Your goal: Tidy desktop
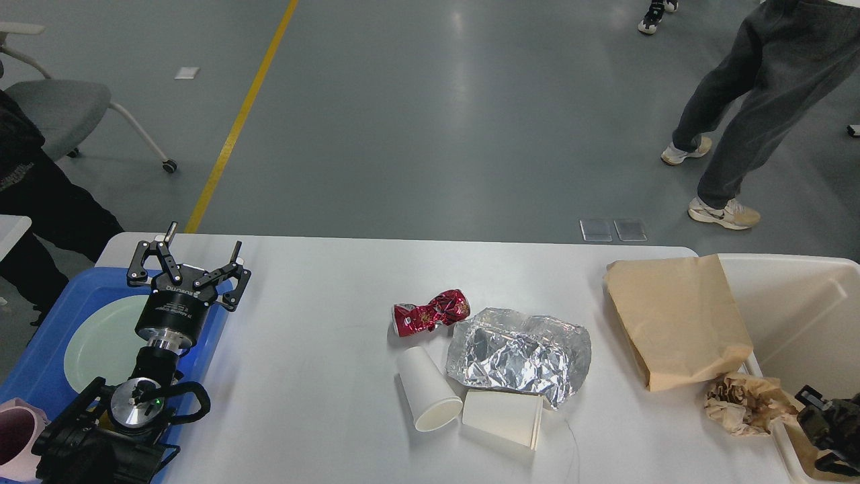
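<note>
Head view: desktop [322, 376] filling the lower frame, white, stiff, smooth, likely slippery under light litter; nothing to lift on it, only to clear.

Left gripper [195, 259] over the tray [40, 336], fingers spread, holding nothing. Right gripper [830, 430] at the lower right edge over the bin [793, 296], dark and partly cut off; cannot tell whether released or clenched.

Mid-desk: can [431, 312], crushed and stiff, graspable across the waist. Foil [521, 355], soft, crumpling under a pinch. Two cups [427, 396] on their sides, light, apt to roll; best pinched at a rim.

Right side: bag [678, 323] flat, overlapping the bin rim. Paper wad [746, 403] just beside the right gripper, probably next. Plate [101, 343] and mug [17, 437] in the tray.
</note>
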### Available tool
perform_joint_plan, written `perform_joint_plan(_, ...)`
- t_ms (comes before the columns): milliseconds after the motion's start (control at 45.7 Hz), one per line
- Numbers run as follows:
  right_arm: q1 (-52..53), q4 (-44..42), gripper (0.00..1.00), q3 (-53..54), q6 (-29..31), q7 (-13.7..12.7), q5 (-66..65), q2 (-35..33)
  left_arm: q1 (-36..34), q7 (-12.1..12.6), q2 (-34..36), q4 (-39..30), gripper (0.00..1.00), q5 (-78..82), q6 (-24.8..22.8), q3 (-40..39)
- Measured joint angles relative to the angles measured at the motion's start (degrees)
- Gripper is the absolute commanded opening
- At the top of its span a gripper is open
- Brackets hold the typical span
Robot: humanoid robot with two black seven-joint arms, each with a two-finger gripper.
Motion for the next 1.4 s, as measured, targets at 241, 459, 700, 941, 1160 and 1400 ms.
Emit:
perform_joint_plan(241,1.61,0.52,1.00,-0.07,0.00,-0.13,-0.41,-1.46,-0.04,0.00,0.00,0.00,0.96,0.00,0.00,0.00)
perform_joint_plan(459,4.81,2.16,1.00,-0.67,0.68,-0.78,-1.23,-2.85,-0.05,0.00,0.00,0.00,0.96,0.00,0.00,0.00)
perform_joint_plan(700,19.91,19.07,1.00,-1.71,1.44,-4.94,-9.93,-11.18,-0.05,0.00,0.00,0.00,0.96,0.00,0.00,-0.01)
perform_joint_plan(941,41.38,39.02,1.00,-12.52,8.77,-8.79,-18.96,-16.18,-0.05,0.00,0.00,0.00,0.96,0.00,0.00,-0.06)
perform_joint_plan(1160,61.81,52.79,1.00,-23.53,23.07,-8.89,-19.20,-11.79,-0.06,0.07,0.00,0.00,0.96,0.00,0.00,-0.07)
perform_joint_plan(1400,83.70,64.29,1.00,-23.75,35.48,-8.86,-15.57,-7.62,-0.08,0.10,0.00,-0.01,0.96,0.02,0.00,-0.07)
